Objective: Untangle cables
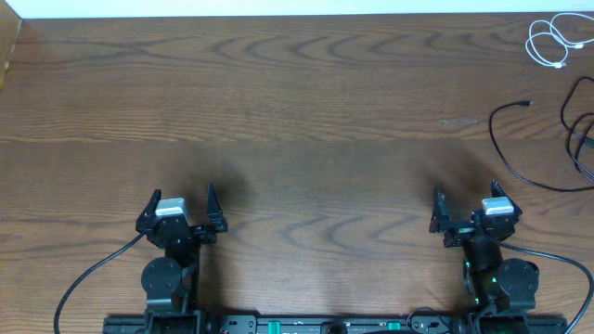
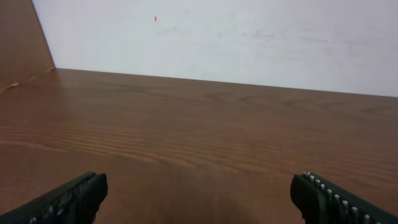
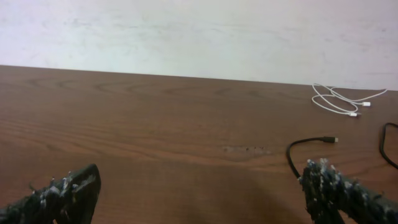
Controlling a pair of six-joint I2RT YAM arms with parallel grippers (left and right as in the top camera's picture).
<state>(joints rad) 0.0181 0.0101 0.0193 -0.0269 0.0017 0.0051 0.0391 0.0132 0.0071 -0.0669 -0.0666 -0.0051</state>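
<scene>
A white cable [image 1: 549, 42] lies coiled in small loops at the far right corner of the wooden table; it also shows in the right wrist view [image 3: 339, 101]. A black cable [image 1: 520, 148] lies apart from it, along the right edge, its plug end pointing right; it shows in the right wrist view [image 3: 301, 147] too. My left gripper [image 1: 181, 211] is open and empty near the front left, with only bare wood between its fingers [image 2: 199, 193]. My right gripper [image 1: 466, 206] is open and empty at the front right [image 3: 202, 190], short of the black cable.
The wooden table [image 1: 297, 121] ends at a white wall along the far edge. A wooden side panel [image 2: 22, 43] stands at the far left. Thick black arm wires [image 1: 88, 278] trail from both grippers at the front.
</scene>
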